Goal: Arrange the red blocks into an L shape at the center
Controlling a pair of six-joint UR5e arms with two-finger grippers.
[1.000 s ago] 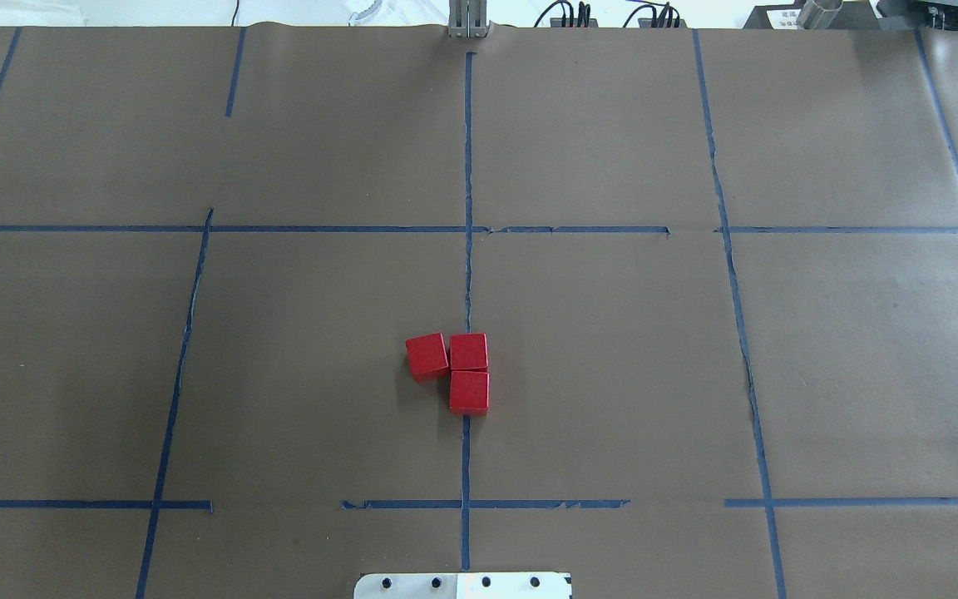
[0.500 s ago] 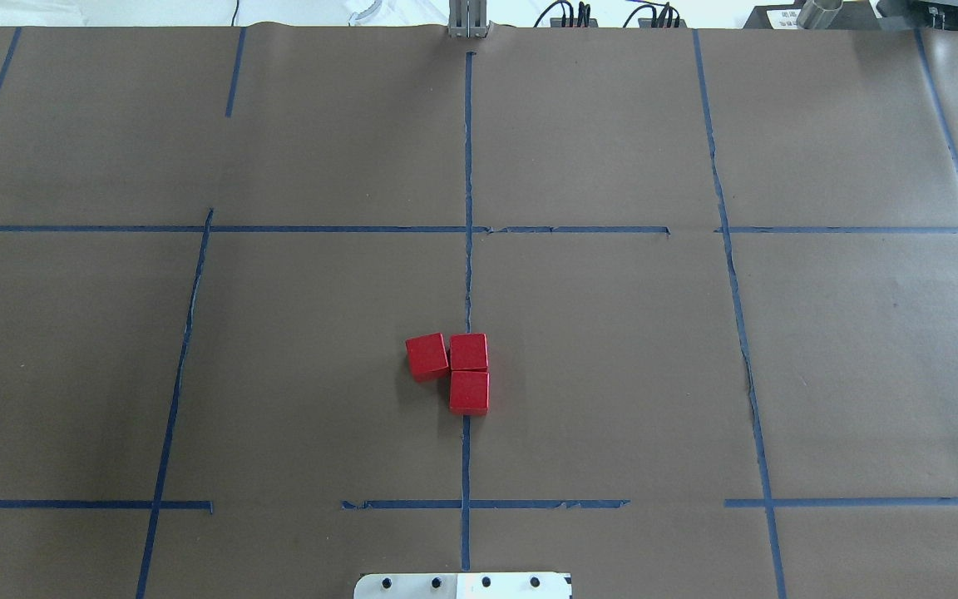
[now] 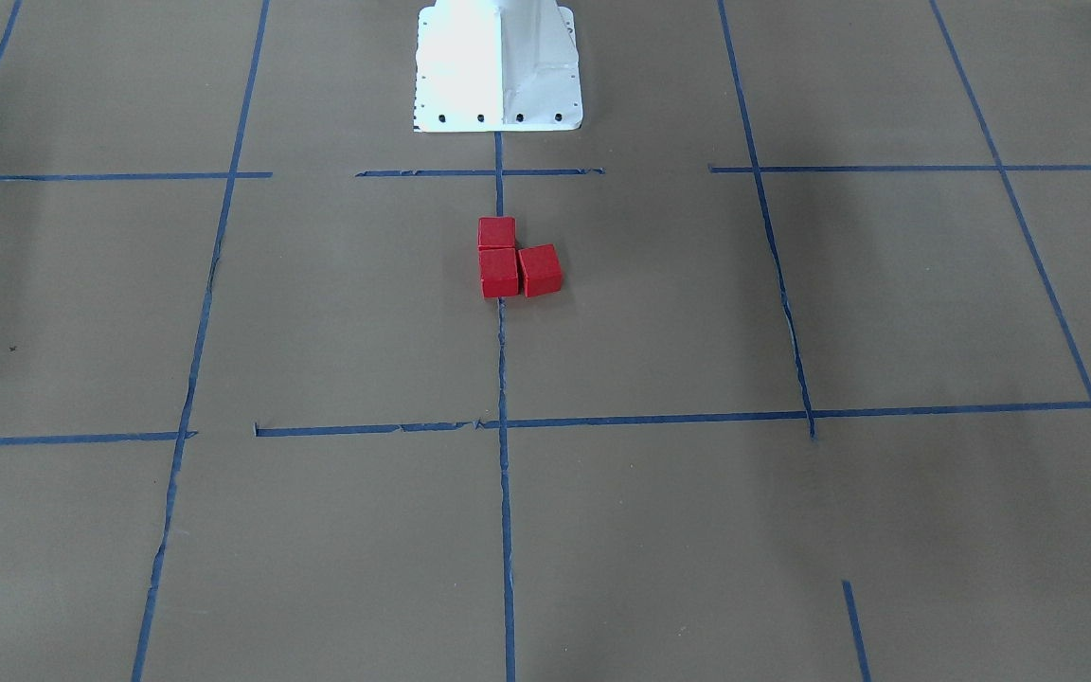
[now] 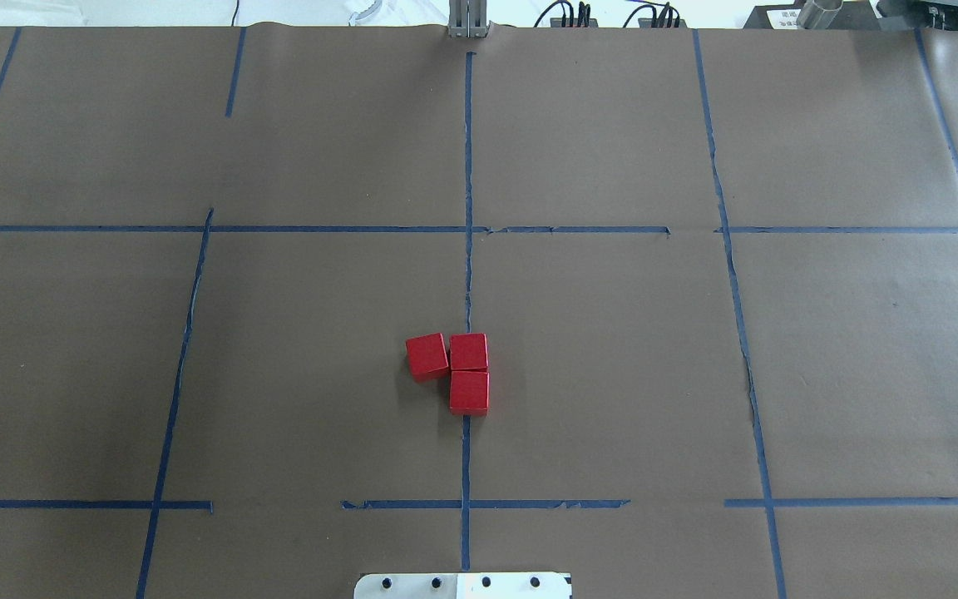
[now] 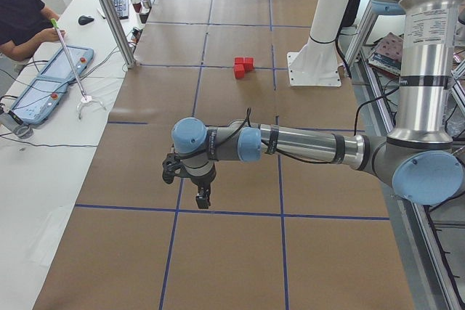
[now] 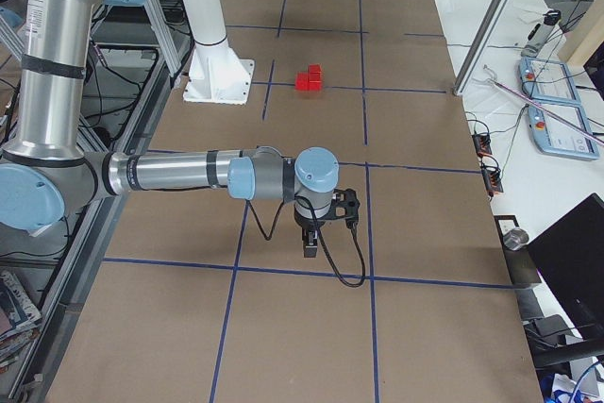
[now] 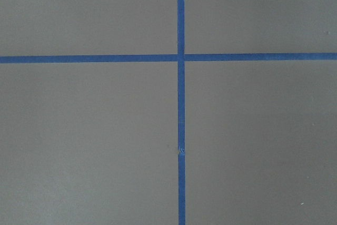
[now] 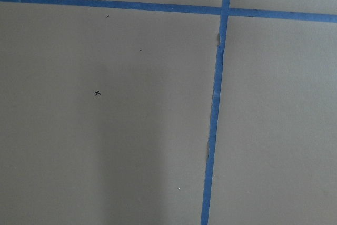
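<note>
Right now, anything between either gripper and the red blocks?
Nothing visible. The left gripper and right gripper hang over bare taped paper toward opposite ends of the table. Only that paper lies between each and the blocks, which sit close together in an L on the centre line.

— How do my arms look from your screen?
— I see silver tubes on the left arm (image 5: pixel 305 143) and right arm (image 6: pixel 179 174), pale-blue joint caps (image 5: pixel 190 136), a black right gripper (image 6: pixel 309 244), and a black cable (image 6: pixel 351 282) looping at its 5 o'clock.
</note>
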